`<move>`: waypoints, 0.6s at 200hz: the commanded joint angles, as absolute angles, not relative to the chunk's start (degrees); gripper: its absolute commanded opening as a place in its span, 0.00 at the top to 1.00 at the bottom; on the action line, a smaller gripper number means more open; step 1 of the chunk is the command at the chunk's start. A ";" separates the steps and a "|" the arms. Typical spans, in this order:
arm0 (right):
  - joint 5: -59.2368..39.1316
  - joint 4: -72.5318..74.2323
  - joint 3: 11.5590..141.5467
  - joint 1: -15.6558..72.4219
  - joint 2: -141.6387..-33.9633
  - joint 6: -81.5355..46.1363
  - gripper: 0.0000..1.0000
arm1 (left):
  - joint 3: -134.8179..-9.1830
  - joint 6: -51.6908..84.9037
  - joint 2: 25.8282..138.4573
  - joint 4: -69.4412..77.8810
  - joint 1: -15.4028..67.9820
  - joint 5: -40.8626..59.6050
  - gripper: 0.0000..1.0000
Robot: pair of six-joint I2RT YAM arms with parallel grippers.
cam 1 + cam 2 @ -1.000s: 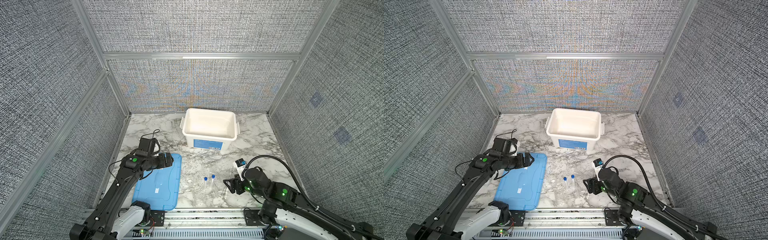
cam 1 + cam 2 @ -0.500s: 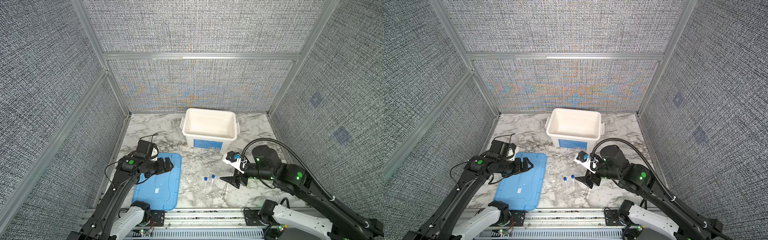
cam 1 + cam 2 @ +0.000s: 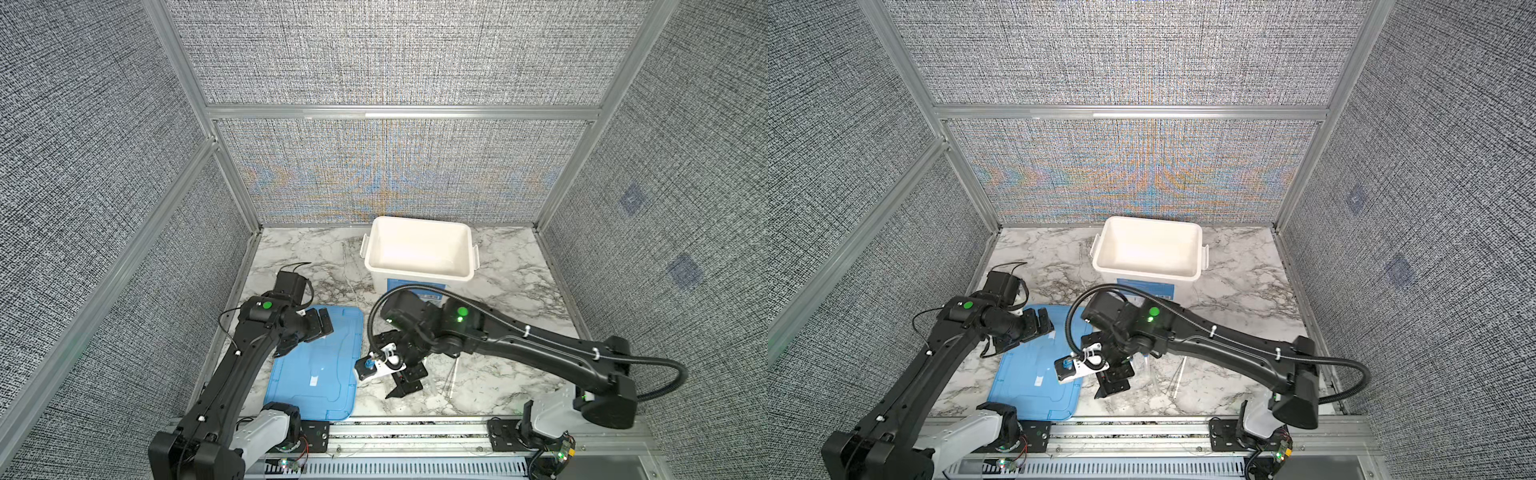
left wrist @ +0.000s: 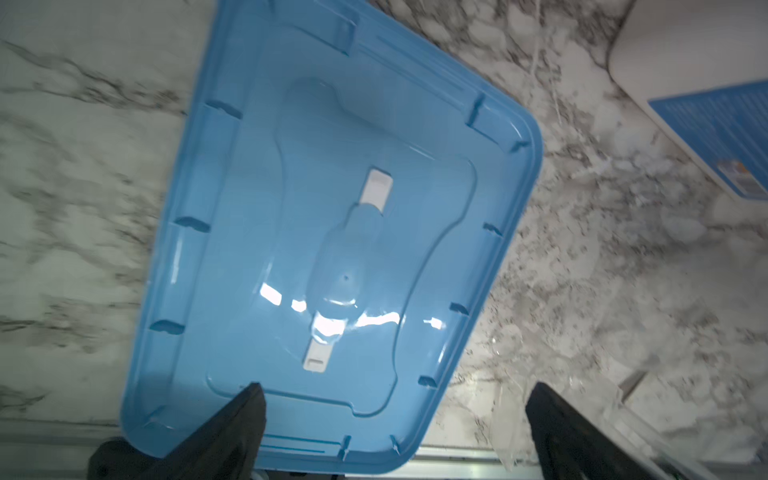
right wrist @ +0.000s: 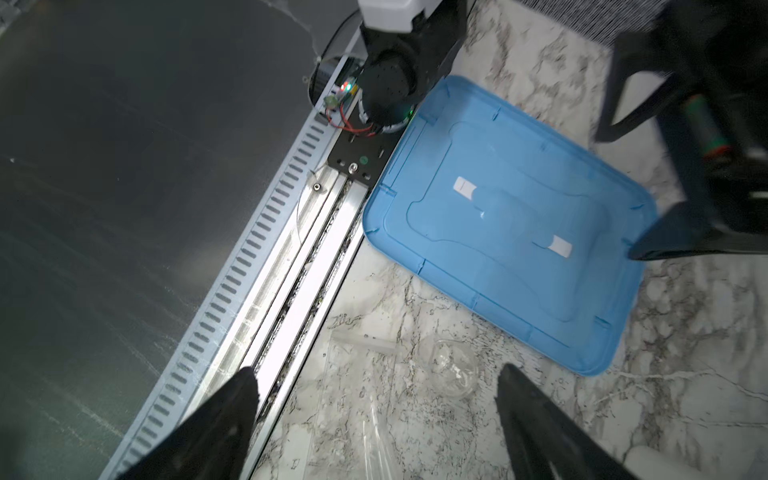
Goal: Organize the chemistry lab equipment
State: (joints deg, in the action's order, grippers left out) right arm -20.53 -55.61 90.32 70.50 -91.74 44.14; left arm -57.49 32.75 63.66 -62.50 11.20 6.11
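Clearly the right gripper (image 5: pixel 374 370), jaws apart and empty, hangs nearer, right above the clear dish (image 5: pixel 453 368) and short clear tube (image 5: pixel 365 343), which lies finger-to-finger on the marble (image 5: pixel 415 415) beside the blue lid (image 5: pixel 498 266), while the left gripper (image 3: pixel 322 326) gapes over that lid.

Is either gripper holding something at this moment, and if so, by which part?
Nothing is held. The left gripper and the right gripper both have their jaws open and empty.

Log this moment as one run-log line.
left gripper: open, over blue lid | right gripper: open, over clear dish and tube | held: nothing | thin rods: on table, outside white tub
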 commanded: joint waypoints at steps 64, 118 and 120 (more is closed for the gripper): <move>-5.35 -66.46 94.04 77.65 -109.50 41.04 0.10 | -59.44 26.56 72.53 -55.54 0.82 5.06 0.01; -1.38 -63.04 92.10 77.18 -112.96 37.45 0.10 | -58.10 24.47 72.95 -53.21 -2.55 5.72 0.01; -1.33 -62.96 92.02 77.17 -113.12 37.40 0.10 | -58.16 24.40 72.91 -53.25 -2.55 5.71 0.01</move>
